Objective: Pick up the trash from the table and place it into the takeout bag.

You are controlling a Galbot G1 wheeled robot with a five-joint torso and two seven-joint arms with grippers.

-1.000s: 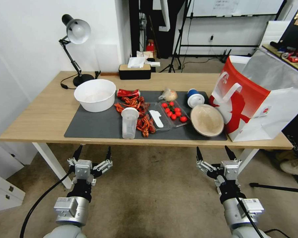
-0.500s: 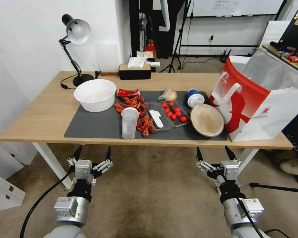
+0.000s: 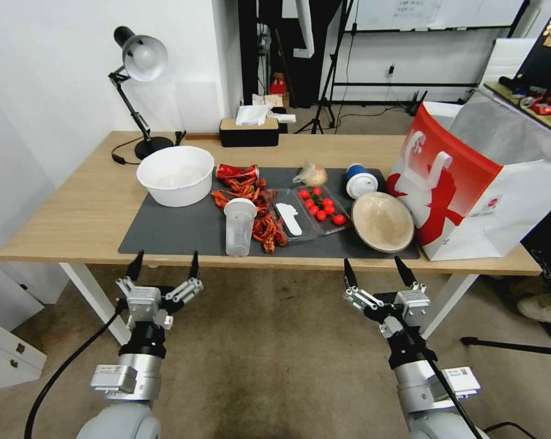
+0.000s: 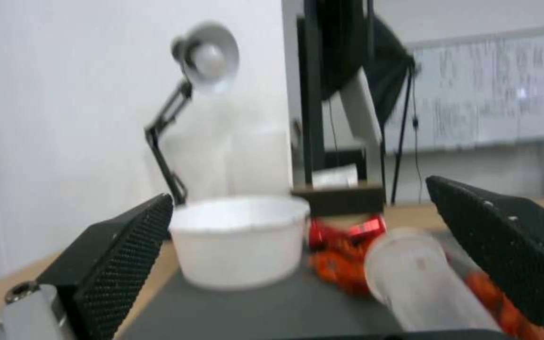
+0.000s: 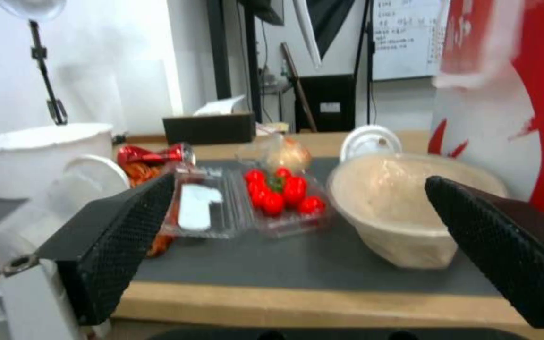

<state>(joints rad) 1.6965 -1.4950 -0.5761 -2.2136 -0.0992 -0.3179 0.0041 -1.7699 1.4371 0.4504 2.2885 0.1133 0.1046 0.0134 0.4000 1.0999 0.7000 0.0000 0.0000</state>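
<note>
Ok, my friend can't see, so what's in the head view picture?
Two open robot claws, left claw and right claw, hang below the near edge of a wooden table. On it sit cups, bowls, tomatoes and a big red-and-white takeout bag at the right end.

We see a plain white wall [image 3: 55, 73] on the left, with a black desk lamp [image 3: 138, 58] standing at the far left corner of the light-wood desk [image 3: 74, 213] and a dark tissue box [image 3: 249, 131] at its far edge. Beneath us lies a worn brownish floor [image 3: 275, 353], and a white cabinet [image 3: 3, 353] sits low at the left. Behind the desk we make out a whiteboard [image 3: 434, 12], black tripod stands [image 3: 330, 73] and a dark doorway [image 3: 275, 49].
</note>
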